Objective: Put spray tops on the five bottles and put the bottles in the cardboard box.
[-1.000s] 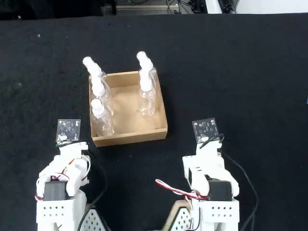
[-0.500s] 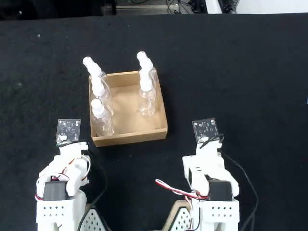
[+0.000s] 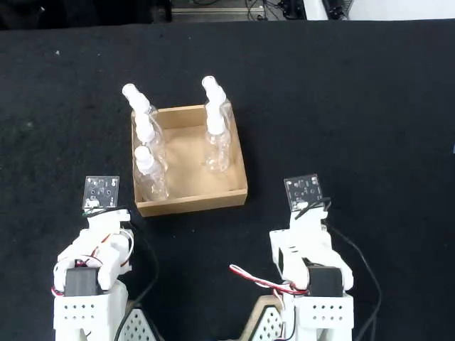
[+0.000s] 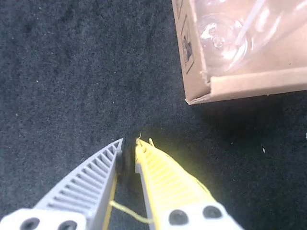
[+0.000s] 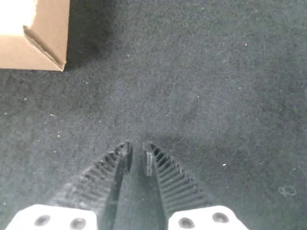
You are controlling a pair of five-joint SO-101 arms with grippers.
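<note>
Overall light: we find it even and from above in the high view.
Table cover: black and matt; we see no hot spots on it.
Box: floor evenly lit, tan colour clear.
Spray tops: the brightest white on the table.
Room strip: washed-out white patch at the far edge.
Left wrist view, glare: we note bright glints on the clear bottle.
Left wrist view, shadow: dark band on the table cover along the box wall.
Right wrist view, glare: top of the box burnt out to near white.
Right wrist view, shadow: we see darker table cover just beside the box; dimmer overall.
</note>
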